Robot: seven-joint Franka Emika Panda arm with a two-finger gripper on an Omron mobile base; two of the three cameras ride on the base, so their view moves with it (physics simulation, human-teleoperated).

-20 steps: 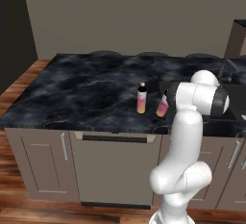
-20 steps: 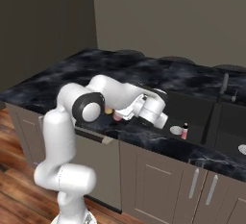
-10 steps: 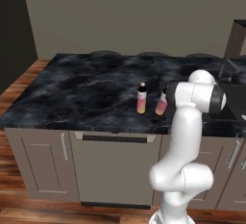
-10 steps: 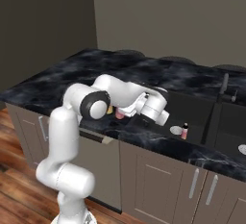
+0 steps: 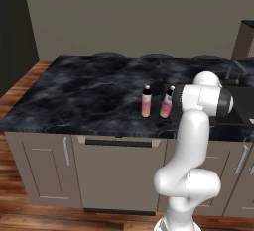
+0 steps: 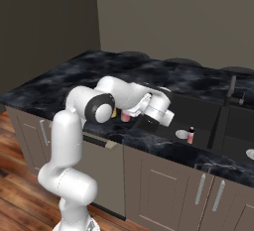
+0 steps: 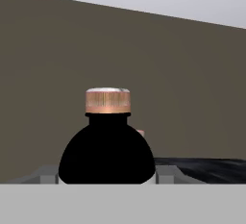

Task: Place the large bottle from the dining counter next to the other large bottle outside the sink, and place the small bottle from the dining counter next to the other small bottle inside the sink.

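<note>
Two pink-yellow bottles with dark necks stand close together on glossy black marble dining counter [image 5: 79, 96]: one [image 5: 146, 101] free, other [image 5: 167, 103] just beside white arm's wrist. Hand view: black-shouldered, copper-capped bottle close between fingers; grip or gap, cannot tell. Small pink bottle [image 6: 190, 135] upright in dark sink [image 6: 208, 118]. No readable labels.

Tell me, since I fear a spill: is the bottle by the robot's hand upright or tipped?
Tipped a little. The bottle leans with its copper cap on top, close before the hand.
</note>
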